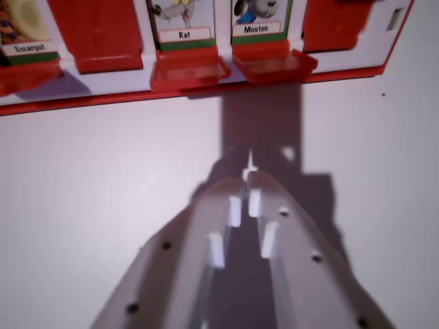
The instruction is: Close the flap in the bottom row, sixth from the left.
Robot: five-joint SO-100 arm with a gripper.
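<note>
1. Closest to lens: gripper (pixel 248 177), matte white printed plastic, two long tapering fingers with dark screw heads and small rectangular ribs on the inner faces.
2. Jaws drawn together, tips all but touching, only a thin slit between, nothing held. Probably kept shut to make one blunt point for pushing rather than grasping.
3. Hovers over bare pale tabletop (pixel 82 192), smooth and matte, well short of the board. Aimed roughly between two lettered cards, slightly nearer the one toward the wrist view's right.
4. Dark shadow (pixel 260 123) runs from fingertips up to the board edge.
5. Game board (pixel 103 103) across the top: glossy red plastic frame, white inner strip, tilted in view.
6. Picture cards showing faces: Escargot card (pixel 27 27) at the wrist view's left, Rat card (pixel 184 20), Mouton card (pixel 257 17). Printed cartoon, white name label, green band beneath.
7. Translucent red open flap (pixel 188 68) under Rat, a second open flap under Mouton, both jutting toward the gripper.
8. Plain red panel (pixel 96 31) between Escargot and Rat, another red panel (pixel 339 24) right of Mouton: no picture showing, presumably already-closed flaps.
9. Task flap: somewhere in this near row, but row ends cropped, so sixth from left cannot be counted. Mouton looks the likeliest from the aim; a guess only.
10. No contact yet; closing not begun.
</note>
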